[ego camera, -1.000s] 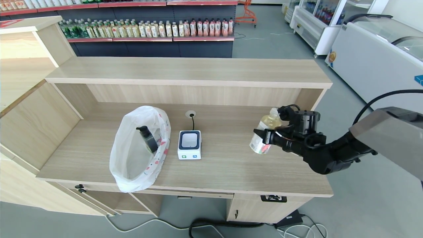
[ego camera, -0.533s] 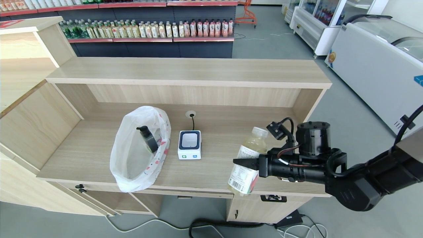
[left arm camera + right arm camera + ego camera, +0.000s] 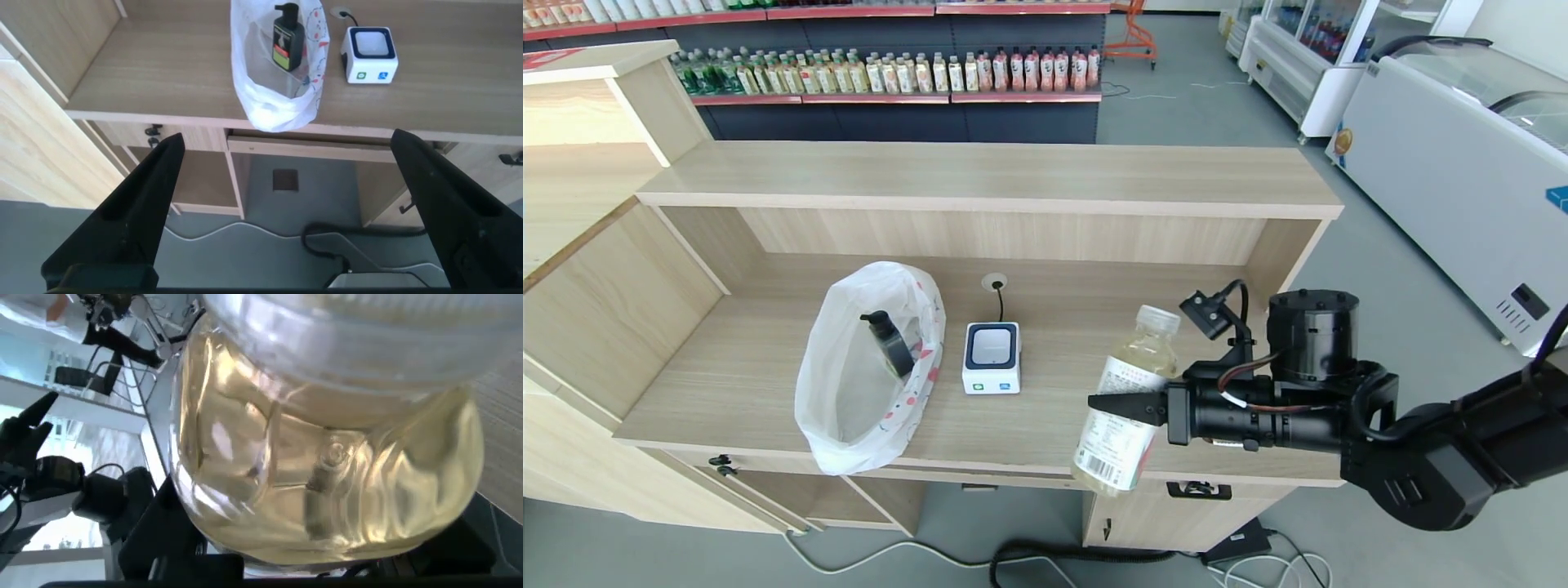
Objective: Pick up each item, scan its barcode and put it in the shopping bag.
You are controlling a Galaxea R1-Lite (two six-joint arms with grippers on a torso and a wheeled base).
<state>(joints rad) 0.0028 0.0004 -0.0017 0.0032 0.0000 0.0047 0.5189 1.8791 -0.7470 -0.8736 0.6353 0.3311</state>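
- One bottle [image 3: 1141,363], head view: the right tool [image 3: 1115,404] is clamped across its labelled middle and holds it tilted, cap uppermost. Its base hangs past the front edge of the surface [image 3: 752,376]. Judged risk: a slip from this side grip would send it to the floor, not onto the surface.
- Its barcode [image 3: 1104,467] sits low on the label. The scanner [image 3: 991,357] stands well apart toward the robot's left, window facing up. Judged risk: a failed read if the code is carried over the window turned away from it.
- Beside the scanner stands the shopping bag [image 3: 817,392], mouth open, with a dark pump bottle [image 3: 888,339] upright inside. Judged risk: the soft rim may catch the incoming bottle and fold, or the pump bottle may be knocked over.
- Left wrist view: the left tool [image 3: 286,151] has its fingers spread wide and holds nothing. It hangs off the front of the surface, facing the bag with the pump bottle in it and the scanner next to it.
- Right wrist view: the bottle is close up, with pale yellow liquid [image 3: 327,482] behind ribbed clear plastic. Judged risk: the weight of the contents may swing the bottle within the grip.
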